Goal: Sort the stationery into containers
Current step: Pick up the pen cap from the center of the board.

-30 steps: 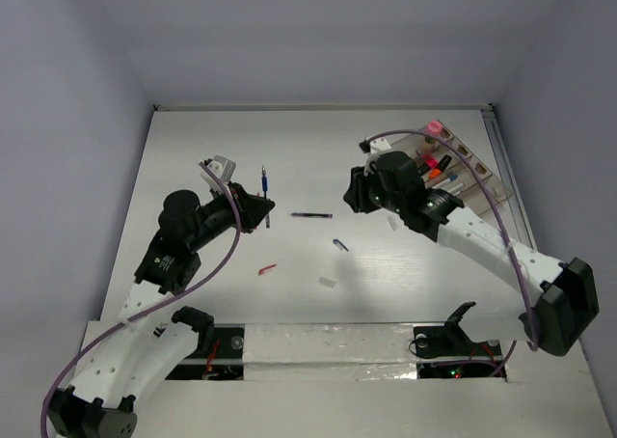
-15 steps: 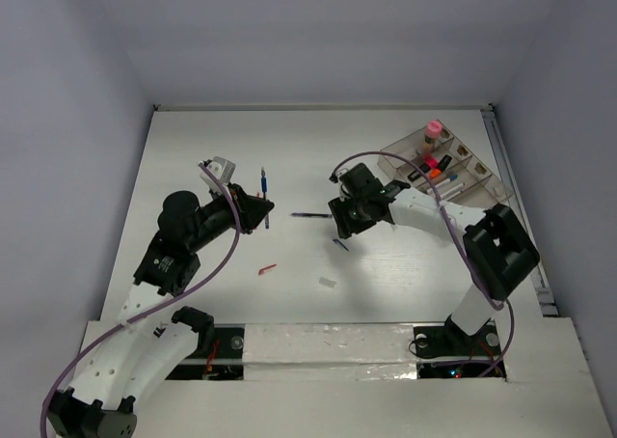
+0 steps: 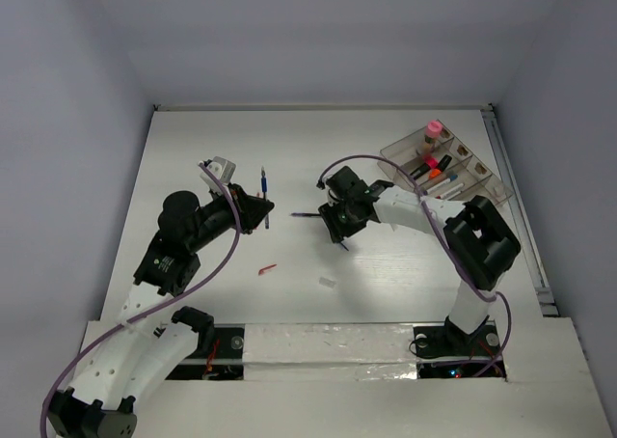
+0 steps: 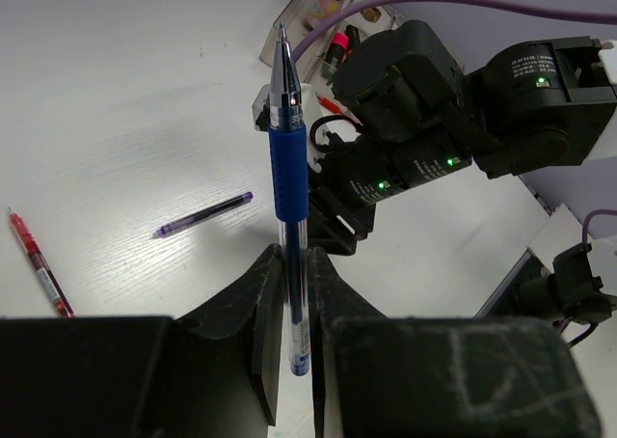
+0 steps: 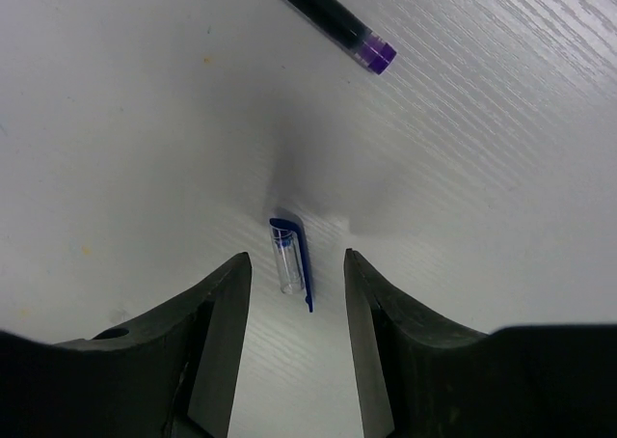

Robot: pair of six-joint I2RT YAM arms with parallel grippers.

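Note:
My left gripper [image 3: 256, 209] is shut on a blue pen [image 3: 264, 189], which stands up from between the fingers [image 4: 288, 168], tip upward. My right gripper [image 3: 339, 230] is open, jaws pointing down over a small blue-and-clear pen cap [image 5: 292, 261] that lies on the table between them, untouched. A thin dark pen with a purple end [image 3: 308, 214] lies just beyond the cap. A red pen [image 3: 267, 268] cap and a small white piece [image 3: 328, 284] lie nearer the front. The clear compartment tray [image 3: 393, 156] at the back right holds markers and a pink-capped bottle [image 3: 435, 128].
The right arm's elbow [image 3: 482, 240] stands raised beside the tray, its purple cable [image 3: 362, 160] looping over the wrist. A white wall borders the table at the back, and a taped ledge [image 3: 328, 346] runs along the front.
The right arm has swung left from beside the tray to the table's middle and come down over the pen cap, its jaws wider than a second ago. The left arm has held still.

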